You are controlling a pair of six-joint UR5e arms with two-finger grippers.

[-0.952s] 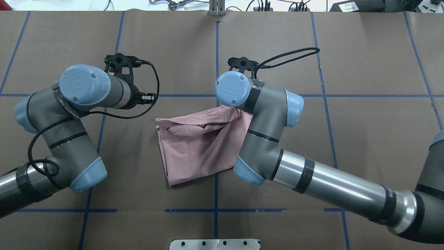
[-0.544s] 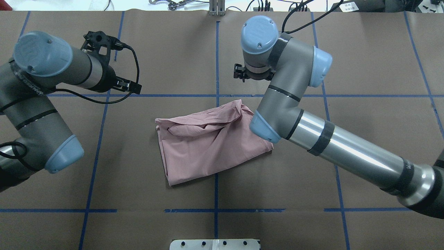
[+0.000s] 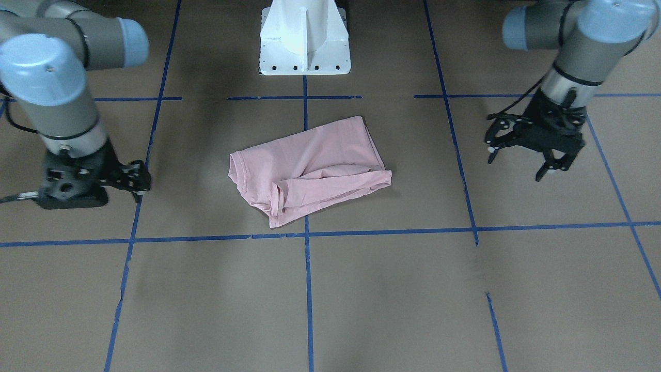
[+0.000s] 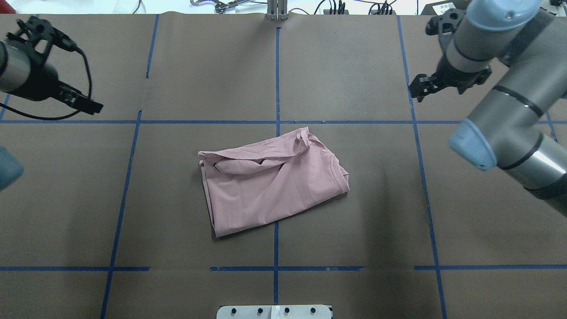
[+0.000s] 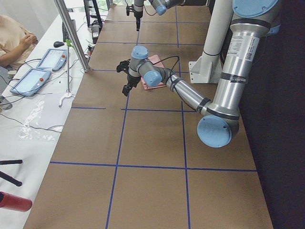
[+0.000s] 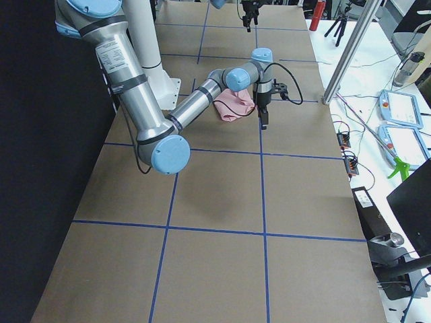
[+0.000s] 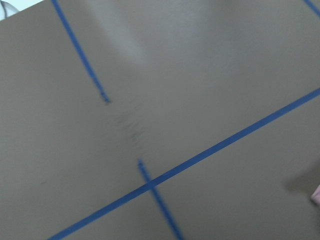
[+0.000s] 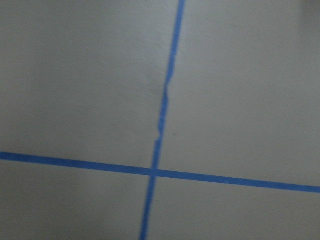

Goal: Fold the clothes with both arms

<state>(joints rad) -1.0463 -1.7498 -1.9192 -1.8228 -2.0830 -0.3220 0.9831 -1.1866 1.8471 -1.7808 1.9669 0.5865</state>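
Note:
The pale pink T-shirt (image 4: 270, 186) lies folded into a rough rectangle at the table's middle, with a crumpled fold along its far edge; it also shows in the front view (image 3: 315, 165). No print shows. My left gripper (image 3: 516, 164) hovers open and empty well to the shirt's left, over the brown paper (image 4: 95, 107). On the shirt's other side my right gripper (image 3: 140, 181) hangs apart from the cloth, open with nothing between its fingers (image 4: 416, 88). Both wrist views show only paper and blue tape, apart from a pink sliver (image 7: 316, 195).
Blue tape lines (image 4: 277, 122) grid the brown paper. The white pedestal base (image 3: 304, 41) stands at the robot's side of the table. A metal post (image 5: 71, 36), tablets (image 5: 28, 81) and a seated person (image 5: 14, 38) are at the far side.
Both arms have swung outward and away from the shirt toward the far corners. The right arm no longer covers the shirt's right edge, which now lies flat and fully in view.

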